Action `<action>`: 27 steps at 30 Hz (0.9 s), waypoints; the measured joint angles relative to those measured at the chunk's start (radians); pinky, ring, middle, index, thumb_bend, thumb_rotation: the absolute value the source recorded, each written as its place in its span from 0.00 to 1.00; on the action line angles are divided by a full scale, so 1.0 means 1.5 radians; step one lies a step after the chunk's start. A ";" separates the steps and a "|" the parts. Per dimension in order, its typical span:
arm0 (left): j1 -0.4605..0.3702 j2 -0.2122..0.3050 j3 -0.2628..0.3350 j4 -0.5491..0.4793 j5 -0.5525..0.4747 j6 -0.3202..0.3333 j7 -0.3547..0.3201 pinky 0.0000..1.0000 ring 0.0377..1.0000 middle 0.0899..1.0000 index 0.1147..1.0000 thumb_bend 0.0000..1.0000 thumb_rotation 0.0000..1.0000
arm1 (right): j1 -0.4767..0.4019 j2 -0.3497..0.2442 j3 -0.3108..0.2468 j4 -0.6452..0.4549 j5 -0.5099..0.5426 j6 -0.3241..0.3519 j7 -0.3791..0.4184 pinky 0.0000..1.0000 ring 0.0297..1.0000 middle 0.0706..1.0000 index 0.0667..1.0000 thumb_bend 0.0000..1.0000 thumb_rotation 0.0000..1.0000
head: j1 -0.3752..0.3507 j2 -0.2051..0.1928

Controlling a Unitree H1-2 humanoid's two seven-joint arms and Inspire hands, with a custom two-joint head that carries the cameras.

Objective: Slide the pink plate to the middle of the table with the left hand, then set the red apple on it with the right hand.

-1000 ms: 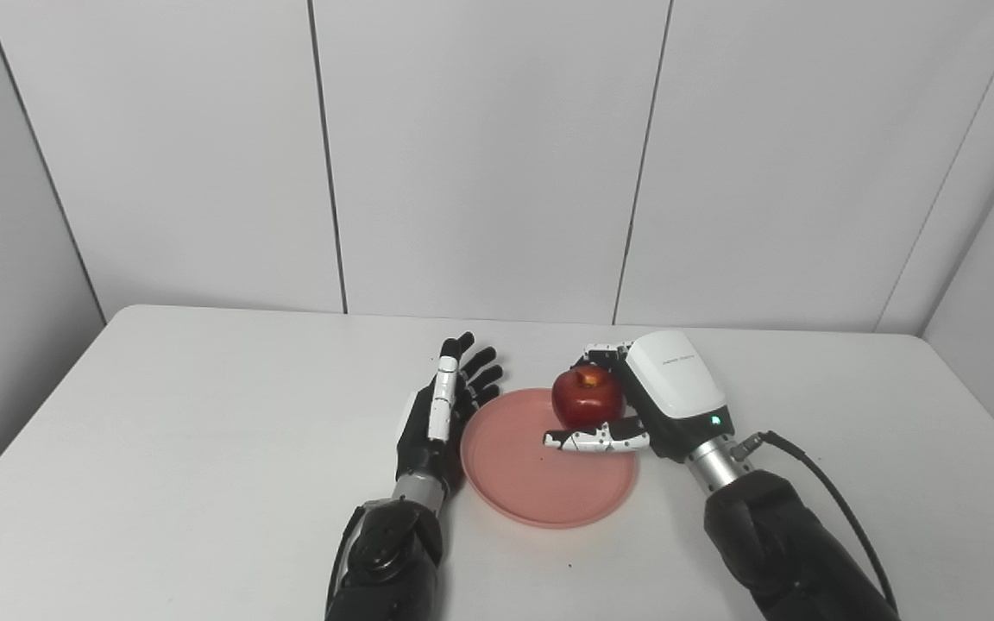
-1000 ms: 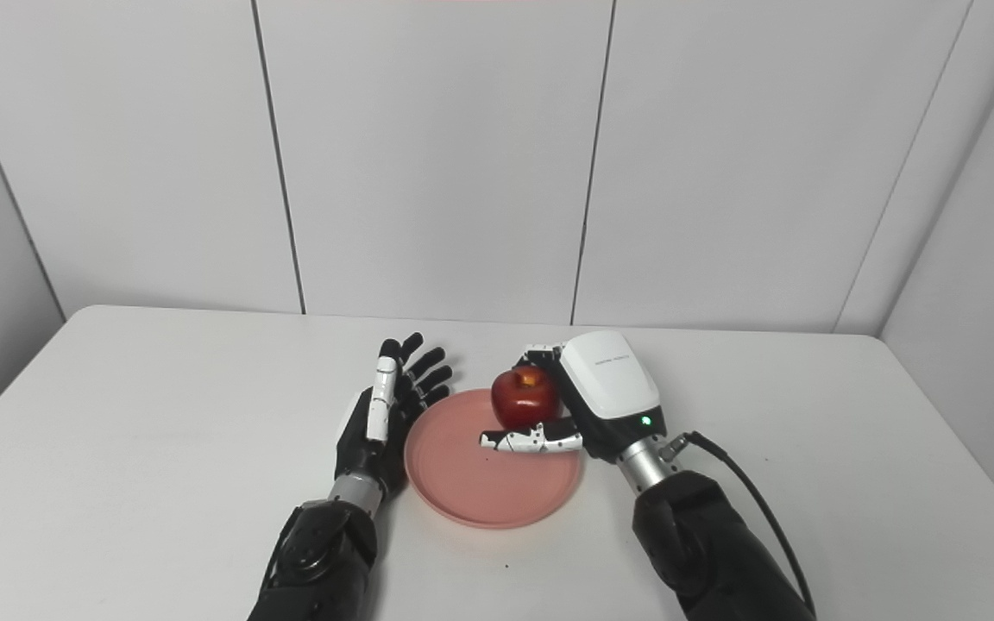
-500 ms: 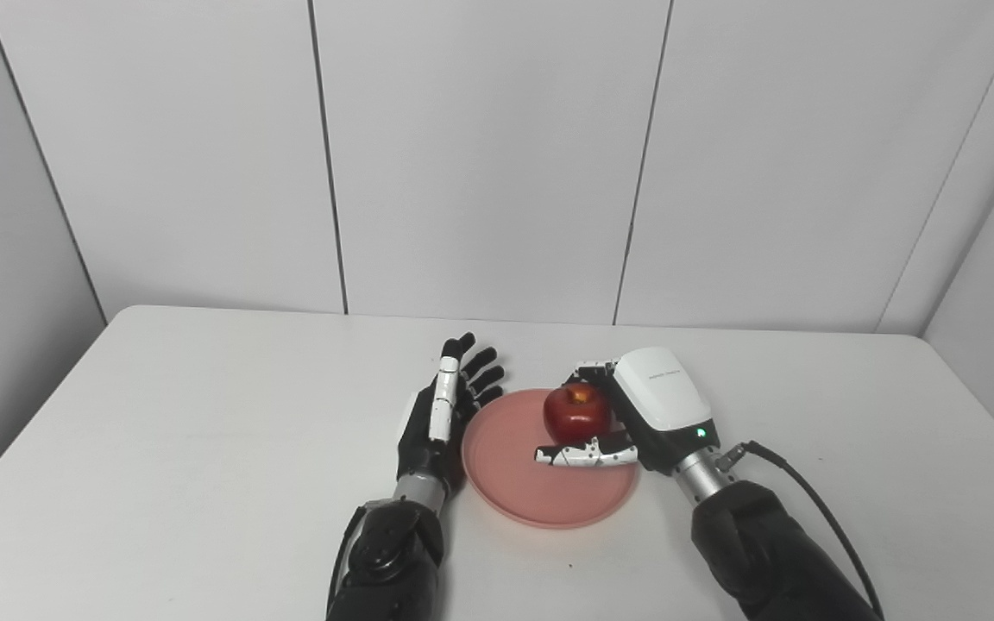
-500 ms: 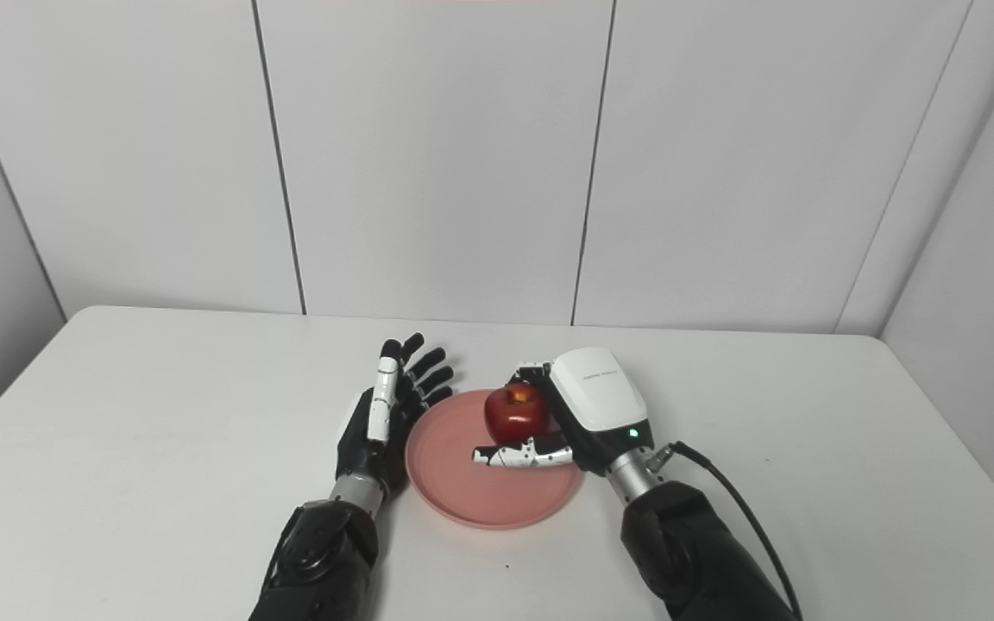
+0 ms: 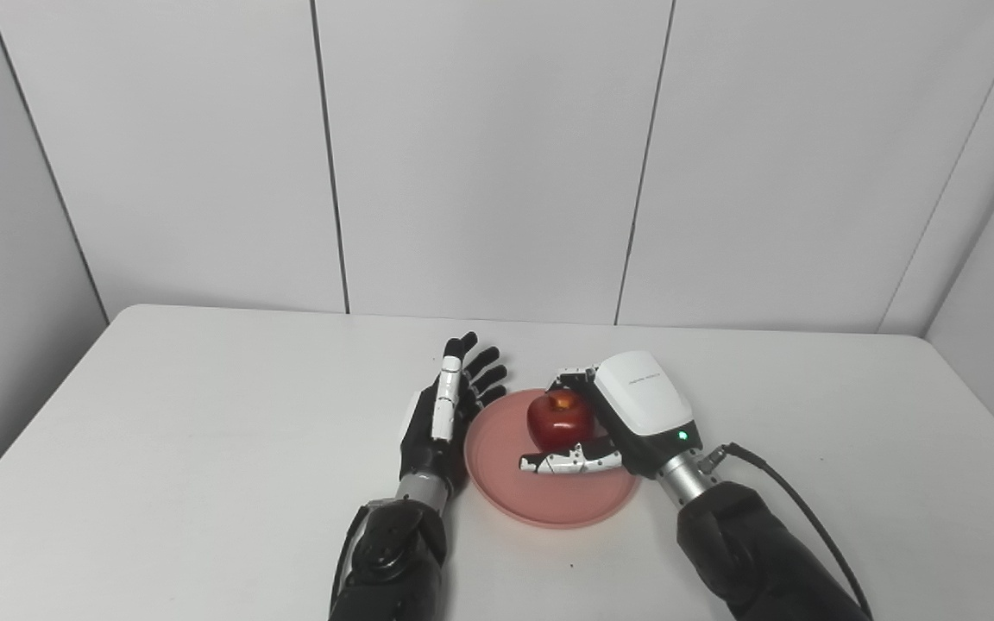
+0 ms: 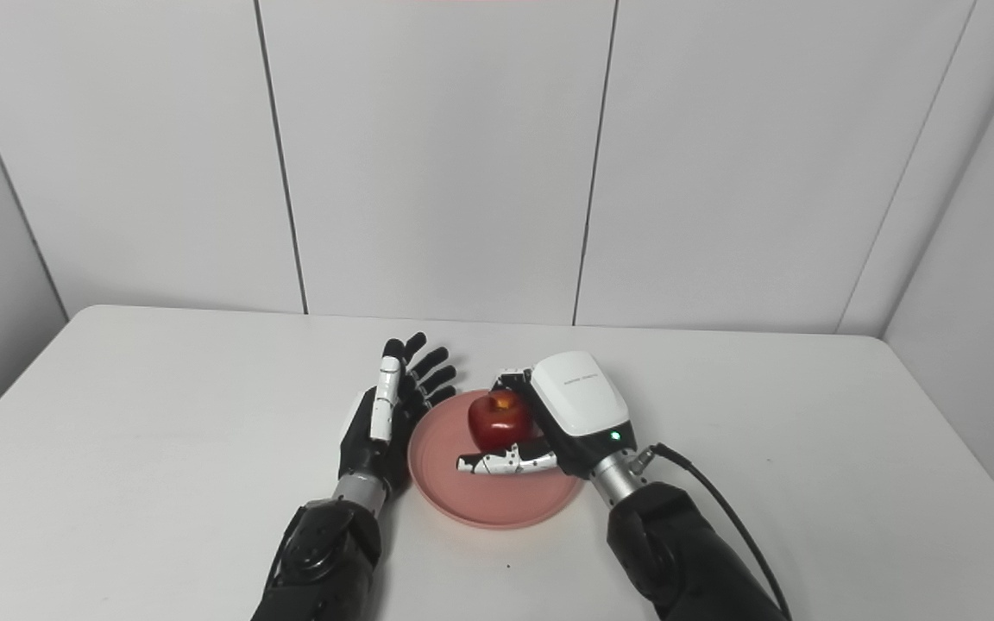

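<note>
R hand [image 5: 609,423] gripping apple [image 5: 559,420] over plate [image 5: 549,500]; L hand [image 5: 441,414] open, beside rim.

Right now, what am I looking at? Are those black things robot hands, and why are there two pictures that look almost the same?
Yes, those are a robot's two hands. Both pictures come from two cameras on the robot's head, side by side like your eyes, so they show the same scene from spots a little apart. The arms reach in from the bottom edge.

In front of the robot is a white table. On it lies a pink plate, near the middle.

The left hand is open. Its fingers are spread apart, and it sits right beside the plate's left edge, holding nothing.

The right hand, with the white shell on its back, is wrapped around a red apple above the plate. I cannot tell whether the apple touches the plate yet.
</note>
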 measured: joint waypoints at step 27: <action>-0.002 -0.002 0.001 0.004 0.000 -0.003 0.000 0.85 0.83 0.85 0.90 0.70 0.92 | -0.004 0.001 0.030 0.025 -0.013 0.000 0.002 0.17 0.21 0.28 0.42 0.61 0.63 | 0.001 0.007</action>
